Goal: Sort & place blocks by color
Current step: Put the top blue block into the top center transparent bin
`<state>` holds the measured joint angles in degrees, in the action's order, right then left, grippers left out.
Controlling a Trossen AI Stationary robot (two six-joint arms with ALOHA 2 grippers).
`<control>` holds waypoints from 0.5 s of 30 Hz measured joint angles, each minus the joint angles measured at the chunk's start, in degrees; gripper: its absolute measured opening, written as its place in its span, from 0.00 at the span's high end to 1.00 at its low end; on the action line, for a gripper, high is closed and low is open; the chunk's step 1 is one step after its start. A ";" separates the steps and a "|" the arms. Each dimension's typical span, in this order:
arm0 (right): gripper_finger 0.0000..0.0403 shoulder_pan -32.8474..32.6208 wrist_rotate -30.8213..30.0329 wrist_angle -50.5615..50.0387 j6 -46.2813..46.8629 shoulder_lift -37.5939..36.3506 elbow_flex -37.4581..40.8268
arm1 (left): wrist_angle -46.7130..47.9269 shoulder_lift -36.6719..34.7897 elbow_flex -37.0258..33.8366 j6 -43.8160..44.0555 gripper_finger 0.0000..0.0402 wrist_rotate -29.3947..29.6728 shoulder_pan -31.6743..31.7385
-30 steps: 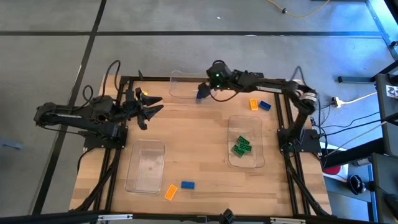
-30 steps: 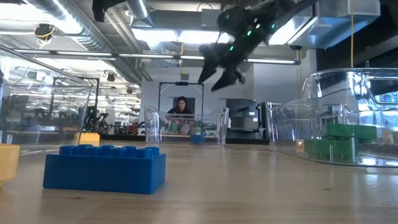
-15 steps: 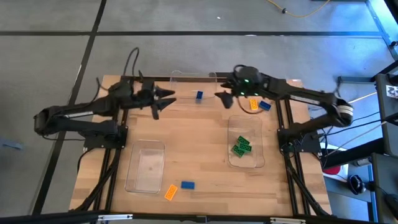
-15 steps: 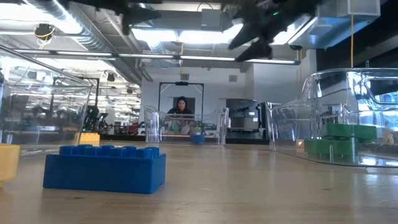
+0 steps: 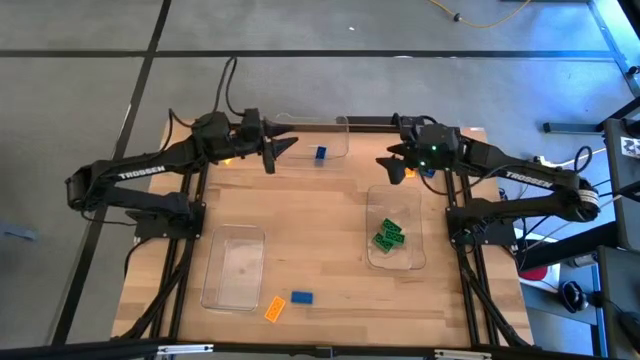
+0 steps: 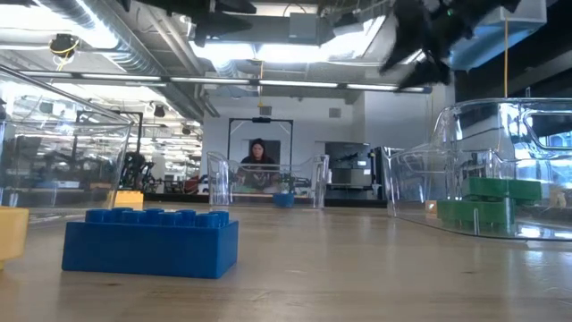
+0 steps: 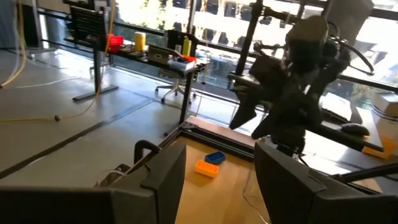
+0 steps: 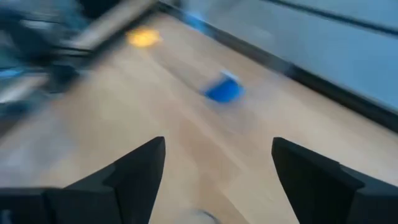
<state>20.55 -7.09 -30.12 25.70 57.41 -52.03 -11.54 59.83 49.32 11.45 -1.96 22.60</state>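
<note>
Across the wooden tabletop [image 5: 310, 230], both arms are reaching over the far edge while three clear trays are lying on the surface. The left arm [image 5: 150, 172] is extending from its base toward the far tray [image 5: 340, 125], and the right arm [image 5: 520, 180] is stretching inward above the far right corner. The near-left tray [image 5: 233, 266] is holding nothing that can be seen; the right tray [image 5: 395, 240] is holding the green blocks [image 5: 388, 234]; the far tray is holding one blue block [image 5: 320, 153]. The left jaws [image 5: 283, 147] are standing apart and carrying nothing, hovering just beside the far tray. The right jaws [image 5: 392, 165] are likewise standing apart and empty, near an orange block [image 7: 206, 168] and a blue block [image 7: 215, 158] that are lying side by side at the far right corner. Two more blocks, orange [image 5: 274, 309] and blue [image 5: 301, 298], are sitting loose near the front edge, just beside the near-left tray.

Judged from this layout, sorting is partly finished: five loose blocks are awaiting trays. The chief risk is contact between the two grippers, though both are well apart now. A second risk is that the right jaws, closing on the paired corner blocks, are likely to nudge or catch both, because these lie nearly touching.
</note>
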 joint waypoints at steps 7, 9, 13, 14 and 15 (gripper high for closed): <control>0.27 8.59 -7.81 -22.18 14.99 5.26 0.02 | -0.05 0.00 0.00 0.45 0.55 -0.47 0.05; 0.27 12.05 -6.66 -24.21 14.45 8.36 0.02 | -0.05 0.00 -0.02 0.43 0.55 -0.60 0.05; 0.27 18.12 -2.34 -24.68 6.52 16.06 0.00 | -0.05 0.00 -0.02 0.43 0.55 -0.70 0.05; 0.27 19.43 -1.61 -25.52 3.94 18.13 0.00 | -0.05 -0.01 -0.02 0.43 0.55 -0.70 0.05; 0.27 20.64 -1.60 -26.72 1.67 20.14 0.00 | -0.04 -0.12 -0.05 0.43 0.55 -0.84 0.05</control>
<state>41.19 -8.69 -56.84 27.37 77.55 -52.03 -11.58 59.72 49.27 11.88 -2.79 22.65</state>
